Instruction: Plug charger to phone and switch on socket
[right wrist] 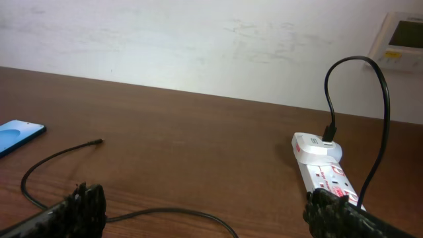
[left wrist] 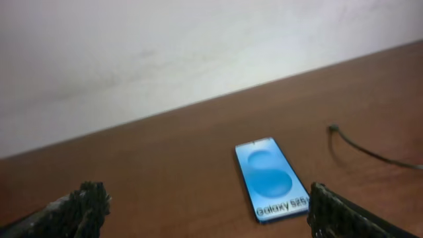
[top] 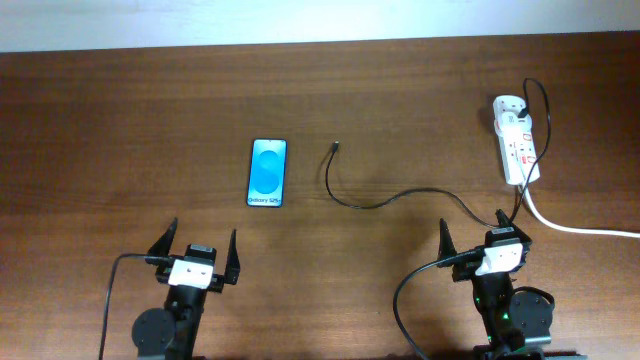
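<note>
The phone (top: 268,172) lies flat on the table, blue screen up; it also shows in the left wrist view (left wrist: 271,177) and at the left edge of the right wrist view (right wrist: 16,136). The charger cable (top: 372,203) curves from its loose tip (top: 334,148) to the socket (top: 517,142), where its other end is plugged in. The tip lies right of the phone, apart from it. The socket also shows in the right wrist view (right wrist: 324,165). My left gripper (top: 196,249) is open and empty, near the phone's bottom end. My right gripper (top: 478,237) is open and empty over the cable.
The socket's thick white cord (top: 575,229) runs off the right edge of the table. A white wall (right wrist: 198,39) stands behind the table's far edge, with a white wall panel (right wrist: 402,36) at the upper right.
</note>
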Motion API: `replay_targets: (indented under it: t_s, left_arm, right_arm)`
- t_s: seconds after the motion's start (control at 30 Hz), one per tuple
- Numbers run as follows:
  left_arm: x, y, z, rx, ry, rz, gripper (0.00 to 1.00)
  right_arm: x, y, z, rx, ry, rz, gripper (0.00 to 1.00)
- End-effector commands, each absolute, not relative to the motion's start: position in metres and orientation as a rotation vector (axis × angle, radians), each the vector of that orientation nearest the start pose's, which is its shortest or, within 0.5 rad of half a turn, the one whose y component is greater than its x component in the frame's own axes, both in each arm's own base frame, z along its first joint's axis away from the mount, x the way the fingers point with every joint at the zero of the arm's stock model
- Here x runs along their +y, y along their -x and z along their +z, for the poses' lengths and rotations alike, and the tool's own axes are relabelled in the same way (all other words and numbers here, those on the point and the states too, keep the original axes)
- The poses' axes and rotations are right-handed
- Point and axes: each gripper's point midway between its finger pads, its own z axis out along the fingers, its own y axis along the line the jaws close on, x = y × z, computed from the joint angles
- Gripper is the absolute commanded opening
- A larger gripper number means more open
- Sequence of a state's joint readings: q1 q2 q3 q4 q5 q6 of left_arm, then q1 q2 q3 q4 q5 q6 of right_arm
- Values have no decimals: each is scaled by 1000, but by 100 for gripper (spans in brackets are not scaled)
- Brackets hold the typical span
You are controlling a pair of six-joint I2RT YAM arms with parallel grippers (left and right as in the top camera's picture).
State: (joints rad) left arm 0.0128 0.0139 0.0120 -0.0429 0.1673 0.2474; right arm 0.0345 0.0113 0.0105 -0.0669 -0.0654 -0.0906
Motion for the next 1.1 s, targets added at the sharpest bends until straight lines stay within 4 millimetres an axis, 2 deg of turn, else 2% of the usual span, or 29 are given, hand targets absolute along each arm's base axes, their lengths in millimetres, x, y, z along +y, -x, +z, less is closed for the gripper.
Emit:
replay_targets:
  t_s: [0.0, 0.07, 0.17, 0.33, 0.4, 0.47, 0.57, 0.73, 0.8, 0.9, 1.0, 1.07]
  left_arm:
    - [-24, -245, 180, 1521, -317, 95, 99]
    - [-24, -245, 180, 1525, -305, 81, 99]
    - [-26, -243, 194, 1500, -241, 2, 99]
    - [-31, -242, 232, 1477, -244, -34, 99]
    - [-41, -247, 248, 1503, -294, -87, 99]
    - [-47, -261, 263, 1582, -321, -132, 99]
    - [-51, -286, 282, 1696, -336, -179, 99]
    - [-68, -356, 306, 1941, -389, -346, 99]
    - [-71, -396, 301, 2104, -380, -407, 99]
    - [-78, -437, 280, 2316, -399, -445, 99]
    - [-96, -457, 248, 2473, -427, -499, 99]
    - [-102, -461, 230, 2514, -436, -513, 99]
  right_arm:
    - [22, -246, 165, 1602, 167, 15, 98]
    - [22, -246, 186, 1516, 163, 10, 98]
    - [28, -242, 213, 1418, 183, 28, 98]
    - [44, -228, 260, 1335, 262, 90, 98]
    - [48, -227, 279, 1333, 283, 109, 98]
    - [53, -234, 293, 1386, 301, 139, 98]
    - [58, -248, 305, 1501, 321, 181, 98]
    - [64, -282, 313, 1795, 333, 253, 98]
    - [68, -301, 313, 1937, 338, 299, 98]
    - [69, -326, 313, 2117, 325, 332, 99]
    - [70, -340, 304, 2256, 314, 362, 98]
    - [73, -345, 291, 2301, 317, 388, 98]
